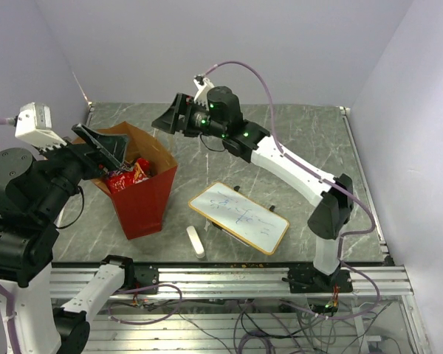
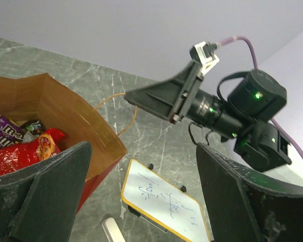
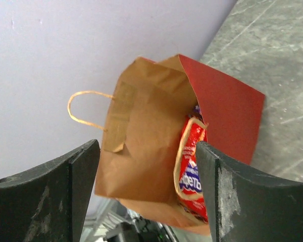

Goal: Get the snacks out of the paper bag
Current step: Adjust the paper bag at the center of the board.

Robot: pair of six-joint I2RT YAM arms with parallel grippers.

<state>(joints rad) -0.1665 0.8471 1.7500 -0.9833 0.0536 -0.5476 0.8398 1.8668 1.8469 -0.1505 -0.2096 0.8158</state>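
The tall red paper bag (image 1: 142, 199) stands open at the table's left, its brown inside showing. In it lie the snacks: a red-orange crinkly bag (image 1: 125, 177) with blue lettering (image 3: 192, 171) and purple candy packs (image 2: 5, 130). The red packet also shows in the left wrist view (image 2: 17, 155). My left gripper (image 1: 107, 150) is open and empty, hovering at the bag's upper left rim. My right gripper (image 1: 165, 118) is open and empty, in the air beyond the bag's far right corner and pointed at its mouth (image 3: 146, 136). A twine handle (image 3: 86, 108) sticks out.
A white whiteboard with a yellow rim (image 1: 238, 217) lies right of the bag, with a small white eraser stick (image 1: 196, 241) near the front edge. Walls close the back and both sides. The right arm (image 1: 295, 173) stretches across the table's right half.
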